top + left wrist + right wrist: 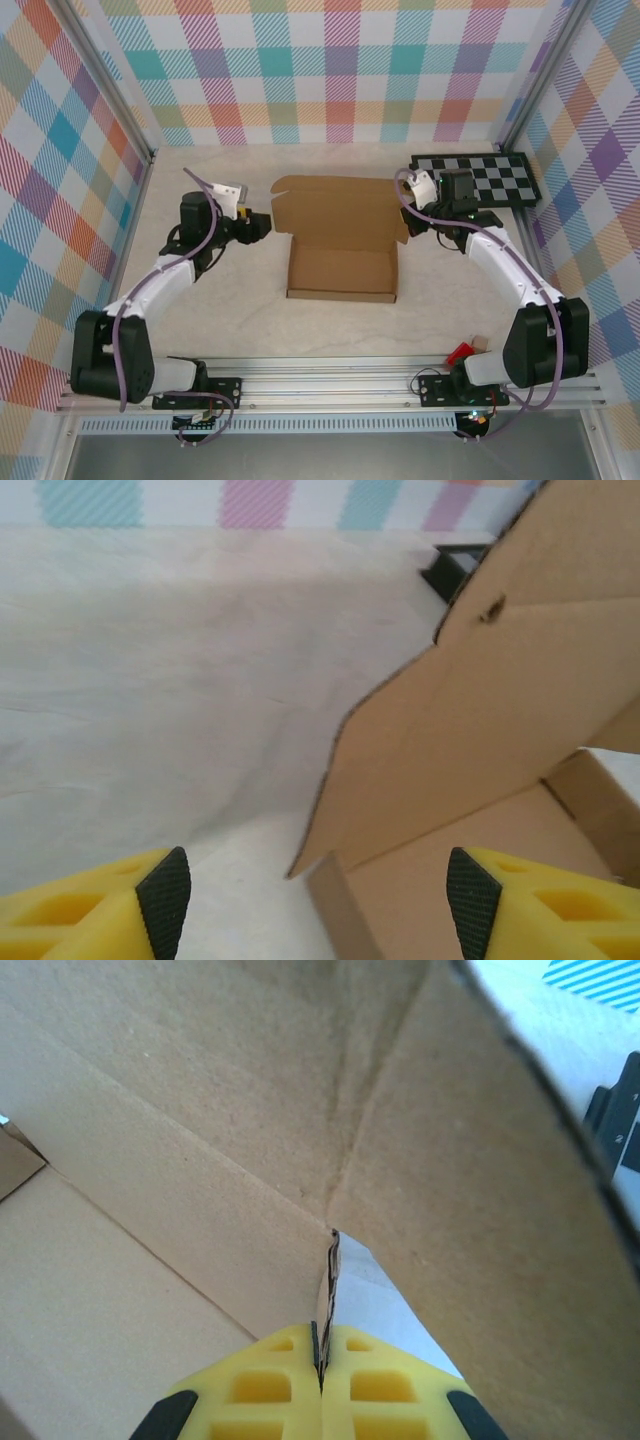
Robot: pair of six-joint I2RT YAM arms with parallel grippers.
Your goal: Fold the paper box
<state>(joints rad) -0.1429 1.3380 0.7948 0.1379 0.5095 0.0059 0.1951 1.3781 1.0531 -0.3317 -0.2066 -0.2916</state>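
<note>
Folding the lid's side flaps seems the step in hand; the paper box [340,270] sits mid desk [230,320]; right claw [322,1355] pinches its cardboard edge; left claw [258,226], open and empty, must next grasp the left flap.

My right gripper [321,1352] pinches the paper box [240,1110] edge at six o'clock. I see a checkerboard panel [612,1120] at three o'clock.

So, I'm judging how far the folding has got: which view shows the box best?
The top view: the box sits whole, tray formed, lid flap open at the far side. The left wrist view catches one lid corner and tray corner; the right wrist view, close-up folds with an edge in the shut right hand.
</note>
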